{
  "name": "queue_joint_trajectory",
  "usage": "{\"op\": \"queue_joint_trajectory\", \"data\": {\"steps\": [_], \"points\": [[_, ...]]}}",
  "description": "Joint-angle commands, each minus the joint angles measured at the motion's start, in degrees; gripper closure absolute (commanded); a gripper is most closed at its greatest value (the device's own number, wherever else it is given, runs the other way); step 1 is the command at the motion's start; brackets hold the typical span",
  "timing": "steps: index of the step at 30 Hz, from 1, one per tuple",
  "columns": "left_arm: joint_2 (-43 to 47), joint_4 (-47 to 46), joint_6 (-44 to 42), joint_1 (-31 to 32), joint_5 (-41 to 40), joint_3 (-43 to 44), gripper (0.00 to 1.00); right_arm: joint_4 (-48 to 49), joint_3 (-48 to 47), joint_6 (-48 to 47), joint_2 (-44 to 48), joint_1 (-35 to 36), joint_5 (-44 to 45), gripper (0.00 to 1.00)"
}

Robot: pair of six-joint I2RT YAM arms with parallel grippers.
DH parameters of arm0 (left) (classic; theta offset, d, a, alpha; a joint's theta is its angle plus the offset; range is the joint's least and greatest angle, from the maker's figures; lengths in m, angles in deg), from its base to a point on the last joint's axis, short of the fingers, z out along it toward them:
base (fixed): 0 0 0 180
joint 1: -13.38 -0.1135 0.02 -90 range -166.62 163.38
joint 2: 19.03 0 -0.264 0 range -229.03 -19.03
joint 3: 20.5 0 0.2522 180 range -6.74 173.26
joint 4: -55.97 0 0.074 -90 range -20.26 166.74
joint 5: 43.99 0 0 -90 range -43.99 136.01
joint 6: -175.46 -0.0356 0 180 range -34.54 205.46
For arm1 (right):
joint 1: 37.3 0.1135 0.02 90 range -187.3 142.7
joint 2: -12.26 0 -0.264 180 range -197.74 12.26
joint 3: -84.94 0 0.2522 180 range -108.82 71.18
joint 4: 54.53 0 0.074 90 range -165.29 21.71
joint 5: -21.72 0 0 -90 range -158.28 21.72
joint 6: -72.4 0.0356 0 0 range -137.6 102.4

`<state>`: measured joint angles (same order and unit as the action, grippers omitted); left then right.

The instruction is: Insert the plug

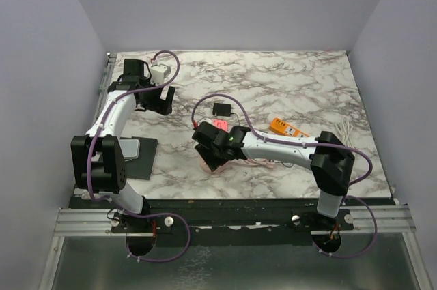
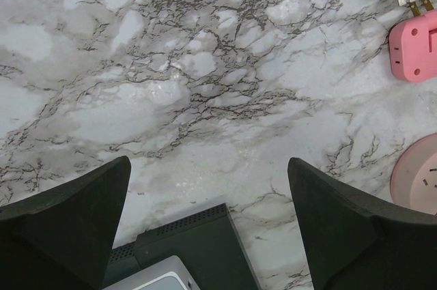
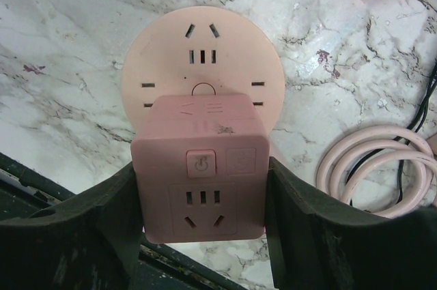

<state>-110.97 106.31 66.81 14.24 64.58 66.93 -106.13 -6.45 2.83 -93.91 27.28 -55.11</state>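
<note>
Overhead view: left gripper [image 1: 162, 101] hangs spread wide and empty over the far-left counter [image 1: 293, 85], well apart from the work. Right gripper [image 1: 208, 155] sits low near the middle.

Left wrist view: marble and the corner of a dark board with a silver-white device on it show between its fingers.

Right wrist view: jaws clamp a pink cube adapter [image 3: 201, 174] by its sides, overlapping the round pink socket [image 3: 203, 51] lying on the counter. Its underside is hidden. This looks like the alignment step; next, prongs must meet slots squarely before pressing down.

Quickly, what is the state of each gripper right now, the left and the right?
Left gripper: open, holding nothing.
Right gripper: closed on the pink socket cube.
</note>
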Motion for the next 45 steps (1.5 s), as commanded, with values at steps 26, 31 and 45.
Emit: {"op": "queue_joint_trajectory", "data": {"steps": [26, 31, 45], "points": [[-3.9, 10.0, 0.1, 3.9, 2.4, 12.1, 0.01, -7.5, -5.6, 7.1, 8.1, -4.4, -4.0, 0.0], [-7.9, 13.5, -0.1, 7.9, 1.8, 18.5, 0.01, -9.9, 3.4, 10.4, 18.7, -13.2, -0.1, 0.0], [-23.9, 19.6, -0.5, 17.6, -0.4, 39.9, 0.01, -17.6, 22.5, 20.1, 34.0, -46.7, 10.2, 0.0]]}}
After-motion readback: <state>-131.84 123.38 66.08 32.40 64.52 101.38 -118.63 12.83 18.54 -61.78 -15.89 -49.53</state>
